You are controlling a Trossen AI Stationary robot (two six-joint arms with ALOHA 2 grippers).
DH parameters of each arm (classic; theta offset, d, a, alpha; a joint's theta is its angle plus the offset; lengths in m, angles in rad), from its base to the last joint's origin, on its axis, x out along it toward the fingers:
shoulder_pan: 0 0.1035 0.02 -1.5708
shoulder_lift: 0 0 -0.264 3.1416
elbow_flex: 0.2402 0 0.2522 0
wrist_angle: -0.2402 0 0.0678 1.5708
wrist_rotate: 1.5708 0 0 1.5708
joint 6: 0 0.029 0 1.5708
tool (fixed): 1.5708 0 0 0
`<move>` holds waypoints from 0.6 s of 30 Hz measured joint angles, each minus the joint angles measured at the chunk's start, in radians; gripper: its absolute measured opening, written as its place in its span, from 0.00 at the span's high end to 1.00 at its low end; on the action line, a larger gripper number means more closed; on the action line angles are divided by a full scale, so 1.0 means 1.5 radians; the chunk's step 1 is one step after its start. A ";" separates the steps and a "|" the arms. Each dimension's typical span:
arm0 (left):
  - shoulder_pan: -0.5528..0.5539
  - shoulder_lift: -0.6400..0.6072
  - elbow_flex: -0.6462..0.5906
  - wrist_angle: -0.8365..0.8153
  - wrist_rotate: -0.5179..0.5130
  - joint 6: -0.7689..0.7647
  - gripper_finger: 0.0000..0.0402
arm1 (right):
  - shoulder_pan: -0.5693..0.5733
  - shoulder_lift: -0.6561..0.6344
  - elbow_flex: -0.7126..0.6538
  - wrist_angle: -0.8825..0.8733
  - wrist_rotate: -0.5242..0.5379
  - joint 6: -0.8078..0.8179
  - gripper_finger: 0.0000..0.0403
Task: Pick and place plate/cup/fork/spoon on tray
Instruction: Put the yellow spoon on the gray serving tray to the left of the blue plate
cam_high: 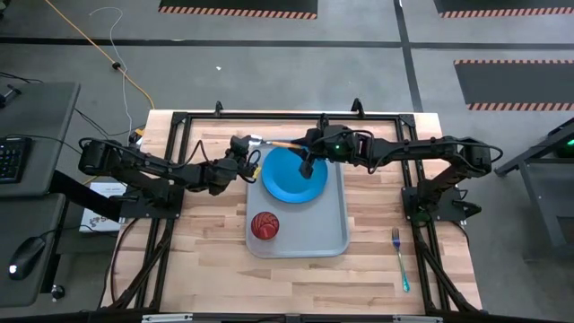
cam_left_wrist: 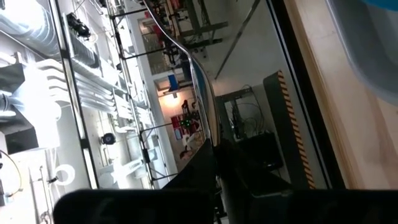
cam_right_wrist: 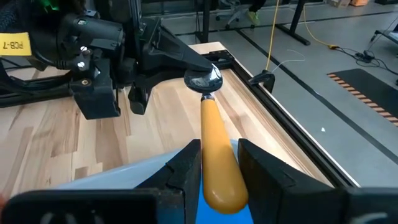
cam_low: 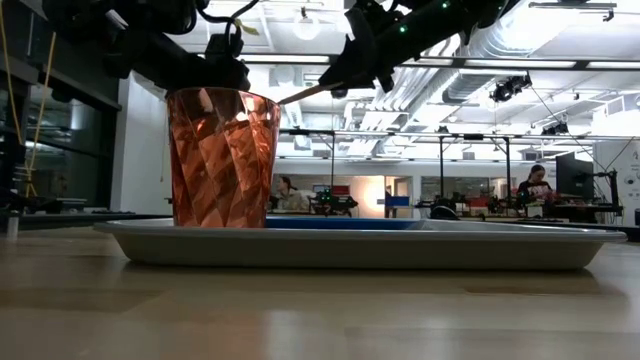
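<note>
Plate (cam_high: 294, 175) sits flat in the far half of the tray (cam_high: 339, 235), and the cup (cam_high: 265, 225) stands upright in the near left corner of the tray. Two of four items look placed.

The spoon (cam_high: 273, 144) is up in the air above the tray's far left corner, over the plate's edge. The right claw (cam_right_wrist: 217, 163) is clenched on its orange-yellow handle, clear in the right wrist view, with the silver bowl sticking out forward towards the left arm. The left claw (cam_high: 244, 166) hovers just beside the spoon's bowl end at the far left of the tray; its fingers look closed around or right next to the bowl, but I cannot tell whether it actually grips. This looks like a handover between the arms, or both arms meeting at the spoon; direction unclear.

The fork (cam_high: 400, 260) lies alone on the wooden surface (cam_high: 206, 269), well apart from the tray on its right side, near the front edge, tines pointing away, and untouched.

Judged progress: roughly halfway. The spoon is lifted but not yet set down. Remaining: lay the spoon in the tray, likely in the free near right part, then fetch the fork and place it too.
</note>
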 joint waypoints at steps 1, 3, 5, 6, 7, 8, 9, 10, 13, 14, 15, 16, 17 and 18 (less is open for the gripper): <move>0.000 0.000 0.000 0.000 0.002 -0.001 1.00 | 0.000 0.000 0.000 -0.001 0.000 0.000 0.77; 0.000 0.000 0.000 0.000 0.005 -0.008 1.00 | 0.000 0.000 0.000 -0.001 -0.001 0.000 0.78; 0.000 0.000 0.000 0.000 0.005 -0.010 1.00 | 0.000 0.000 0.000 -0.002 -0.003 0.000 0.80; 0.000 0.000 0.000 0.001 0.005 -0.010 1.00 | 0.000 0.000 0.000 -0.003 -0.003 -0.001 0.82; 0.000 0.000 0.000 0.001 0.005 -0.010 1.00 | 0.000 0.000 0.000 -0.003 -0.004 -0.003 0.83; 0.000 0.000 0.000 0.002 0.005 -0.010 1.00 | 0.000 0.000 0.000 -0.003 -0.004 -0.003 0.84; 0.000 0.000 0.000 0.003 0.006 -0.010 1.00 | 0.000 0.000 0.000 -0.002 -0.005 -0.003 0.85; 0.001 0.000 0.000 0.003 0.008 -0.010 1.00 | 0.000 0.000 0.000 -0.002 -0.005 -0.003 0.85; 0.001 0.000 0.000 0.003 0.010 -0.011 0.99 | 0.000 0.000 0.000 -0.002 -0.005 -0.003 0.85; 0.001 0.000 0.000 0.003 0.011 -0.011 0.99 | 0.000 0.000 0.000 -0.002 -0.005 -0.003 0.85; 0.001 0.000 0.000 0.004 0.011 -0.012 0.98 | 0.000 0.000 0.000 -0.002 -0.005 -0.003 0.85; 0.001 0.000 0.000 0.004 0.012 -0.012 0.97 | 0.000 0.000 0.000 -0.002 -0.005 -0.003 0.85; 0.001 0.000 0.000 0.004 0.012 -0.012 0.96 | 0.000 0.000 0.000 -0.002 -0.005 -0.003 0.85; 0.001 0.000 0.000 0.005 0.012 -0.012 0.96 | 0.000 0.000 0.000 -0.002 -0.004 -0.003 0.85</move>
